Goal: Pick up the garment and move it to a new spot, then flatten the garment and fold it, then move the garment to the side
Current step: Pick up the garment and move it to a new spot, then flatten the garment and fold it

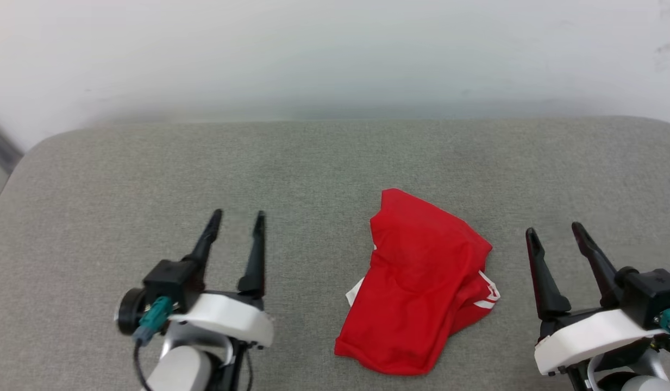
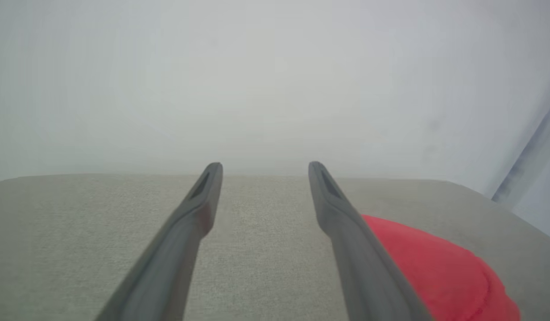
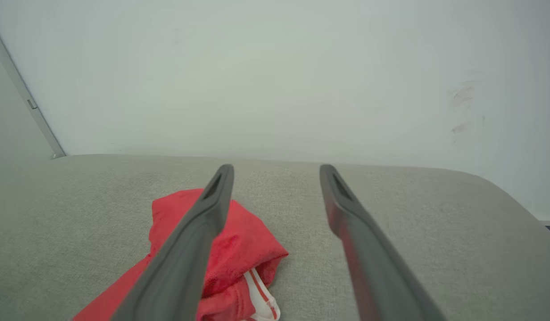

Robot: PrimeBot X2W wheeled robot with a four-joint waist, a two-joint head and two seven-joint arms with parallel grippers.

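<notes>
Now the shirt (image 1: 416, 282) lies in a crumpled red heap on the grey cushion (image 1: 291, 163), between the two grippers. Both the left gripper (image 1: 238, 214) and the right gripper (image 1: 555, 229) have their fingers spread apart and hold nothing (no cloth sits between them). They are one on each side, likely so each can grab an edge and pull the shirt flat.

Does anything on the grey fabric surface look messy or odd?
The red jersey lies crumpled in a heap on the grey fabric surface, white striped trim poking out on its right, not yet flattened or folded.
</notes>
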